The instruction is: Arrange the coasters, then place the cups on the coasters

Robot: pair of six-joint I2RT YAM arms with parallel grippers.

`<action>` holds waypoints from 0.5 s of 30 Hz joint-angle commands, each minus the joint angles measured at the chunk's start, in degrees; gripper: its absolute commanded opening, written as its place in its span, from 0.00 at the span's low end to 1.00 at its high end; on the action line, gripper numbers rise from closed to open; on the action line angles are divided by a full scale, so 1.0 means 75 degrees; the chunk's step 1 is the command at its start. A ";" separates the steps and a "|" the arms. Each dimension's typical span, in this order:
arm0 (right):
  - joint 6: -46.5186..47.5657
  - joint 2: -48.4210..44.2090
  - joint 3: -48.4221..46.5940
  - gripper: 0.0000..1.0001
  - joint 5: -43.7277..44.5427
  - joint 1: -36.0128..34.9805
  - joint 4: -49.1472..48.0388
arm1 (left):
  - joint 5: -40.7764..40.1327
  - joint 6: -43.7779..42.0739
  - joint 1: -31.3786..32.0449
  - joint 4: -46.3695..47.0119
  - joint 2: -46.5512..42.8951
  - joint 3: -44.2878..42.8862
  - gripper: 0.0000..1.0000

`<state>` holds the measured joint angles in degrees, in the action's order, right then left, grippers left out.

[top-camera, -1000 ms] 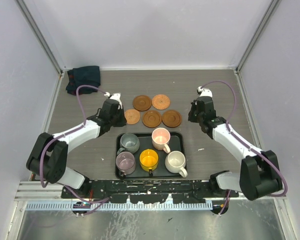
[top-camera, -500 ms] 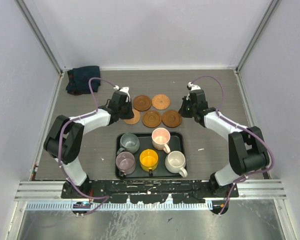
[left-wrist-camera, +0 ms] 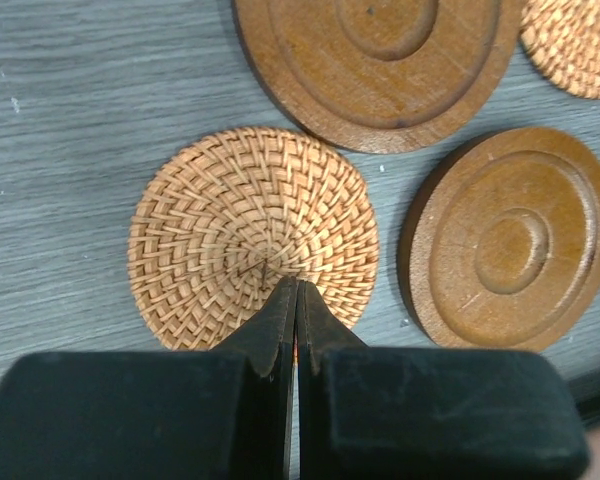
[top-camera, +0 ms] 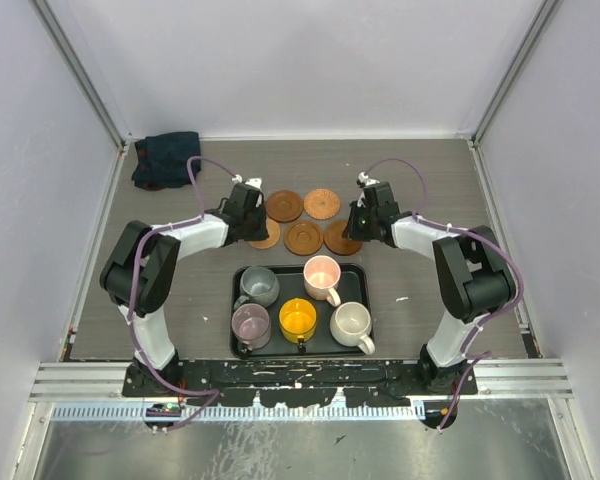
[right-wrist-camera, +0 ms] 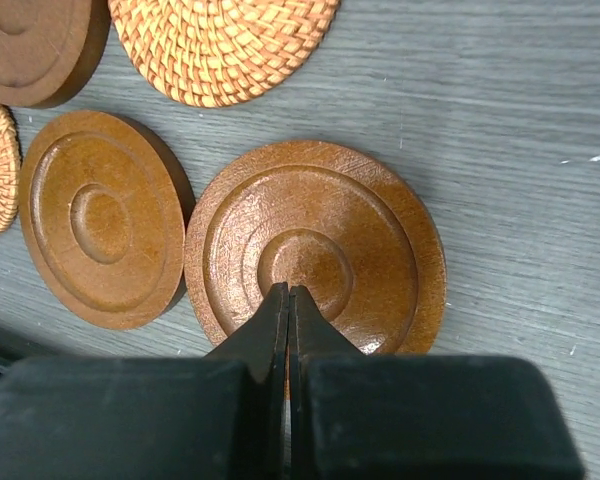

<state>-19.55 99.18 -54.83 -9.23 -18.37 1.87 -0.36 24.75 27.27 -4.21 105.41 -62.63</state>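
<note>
While both arms reach out over the table (top-camera: 210,300), you see the left gripper (left-wrist-camera: 296,285) with its fingers pressed together, pinching nothing, tips over the centre of the woven coaster (left-wrist-camera: 220,230) at the near left of the group. Your right gripper (right-wrist-camera: 288,290) is pressed together the same way, tips over the middle ring of the grooved wooden coaster (right-wrist-camera: 330,215) at the near right. Between these lies another wooden coaster (top-camera: 303,237); a third wooden coaster (top-camera: 285,206) and a second woven coaster (top-camera: 322,203) lie just behind. Apart from the coasters, on the black tray (top-camera: 286,275) nearer the arm bases, sit the grey-green cup (top-camera: 259,286), pink cup (top-camera: 322,275), mauve cup (top-camera: 250,324), yellow-orange cup (top-camera: 298,319) and cream-white cup (top-camera: 351,322).
</note>
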 commanded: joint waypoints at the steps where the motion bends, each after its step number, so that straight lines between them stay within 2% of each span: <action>1: -0.0247 0.0135 -0.0292 0.01 -0.0169 -0.0046 -0.0144 | -0.0347 -0.0040 -0.0073 -0.0195 0.0125 -0.0251 0.00; 5: -0.0296 0.0312 -0.0414 0.01 0.0151 -0.0046 0.0157 | -0.0354 0.0175 -0.0402 -0.0411 0.0270 -0.0244 0.00; 15: -0.0387 0.0702 -0.1096 0.01 0.1795 0.0059 0.1168 | -0.0027 0.0517 -0.1338 -0.0555 0.0394 -0.0242 0.00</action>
<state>-21.52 103.09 -59.05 -2.48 -18.52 7.51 0.10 27.97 19.18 -5.17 106.59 -63.48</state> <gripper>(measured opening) 0.030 0.004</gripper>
